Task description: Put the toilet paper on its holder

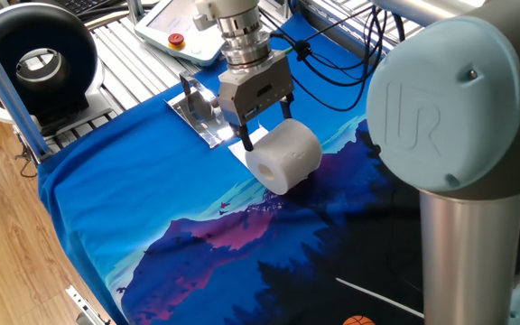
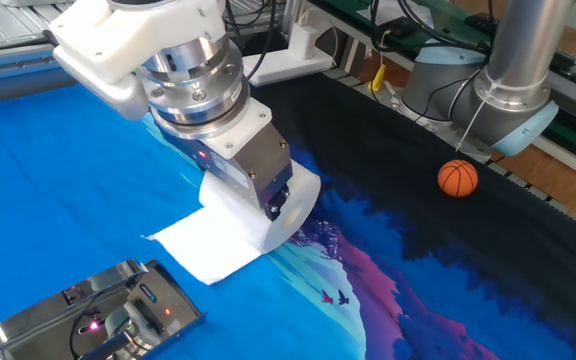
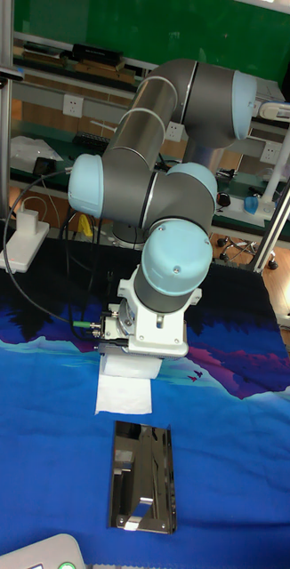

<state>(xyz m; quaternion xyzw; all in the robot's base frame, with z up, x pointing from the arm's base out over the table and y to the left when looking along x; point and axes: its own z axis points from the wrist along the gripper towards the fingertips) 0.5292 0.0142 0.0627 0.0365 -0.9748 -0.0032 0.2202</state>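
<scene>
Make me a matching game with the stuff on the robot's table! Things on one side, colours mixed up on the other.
Things:
1. toilet paper
2. holder
3. ball
4. tablecloth

Colours:
A. orange
B. shiny silver
C. white
D. blue with dark mountains

Pairs: 1-C, 2-B, 3-A, 4-D
</scene>
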